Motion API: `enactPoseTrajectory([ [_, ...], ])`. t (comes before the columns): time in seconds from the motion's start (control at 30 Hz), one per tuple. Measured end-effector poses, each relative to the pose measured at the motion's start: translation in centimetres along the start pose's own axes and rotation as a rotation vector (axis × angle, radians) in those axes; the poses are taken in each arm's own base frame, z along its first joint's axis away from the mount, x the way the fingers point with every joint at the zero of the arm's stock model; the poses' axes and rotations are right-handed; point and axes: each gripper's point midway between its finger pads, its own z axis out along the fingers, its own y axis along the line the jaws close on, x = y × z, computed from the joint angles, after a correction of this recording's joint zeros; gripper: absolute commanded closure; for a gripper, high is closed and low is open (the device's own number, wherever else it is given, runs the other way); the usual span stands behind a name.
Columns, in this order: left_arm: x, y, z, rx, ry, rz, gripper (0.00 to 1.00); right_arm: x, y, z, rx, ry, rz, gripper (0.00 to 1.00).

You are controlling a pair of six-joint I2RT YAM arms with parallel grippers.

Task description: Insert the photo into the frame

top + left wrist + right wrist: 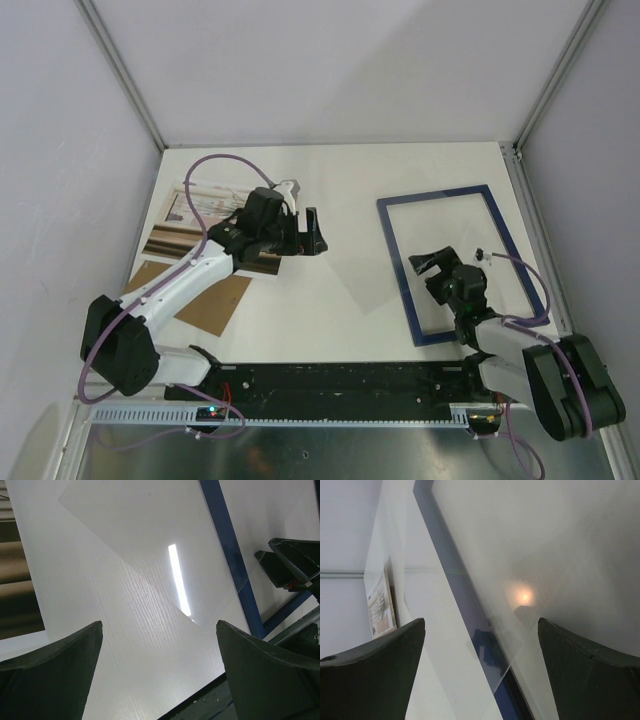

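Hovering mid-table, left gripper (318, 232) spread, empty. Right gripper (428, 262) over frame (435, 194), spread, empty. Photo (185, 205) far left, face up, well apart from frame. Risks: creasing thin paper on pinch; snagging clear sheet (140, 540) near frame edge.

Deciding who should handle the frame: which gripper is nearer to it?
Right. The right gripper is over the left side of the frame; the left gripper is off to its left, closer to the photo.
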Motion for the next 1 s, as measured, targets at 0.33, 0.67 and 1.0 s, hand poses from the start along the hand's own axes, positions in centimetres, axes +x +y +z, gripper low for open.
enactPoseTrajectory([
  [0.33,-1.0,-0.4,0.0,0.027,-0.004,-0.013,0.0,0.3,1.3,2.5,-0.082,-0.027,0.057,0.08],
  [0.67,-2.2,-0.2,0.2,0.043,-0.006,-0.034,0.0,1.0,1.4,4.1,-0.145,-0.026,0.105,0.5],
  [1.0,-4.2,-0.7,1.2,0.064,-0.004,-0.065,0.0,-1.9,4.4,3.7,-0.183,-0.078,0.042,0.99],
])
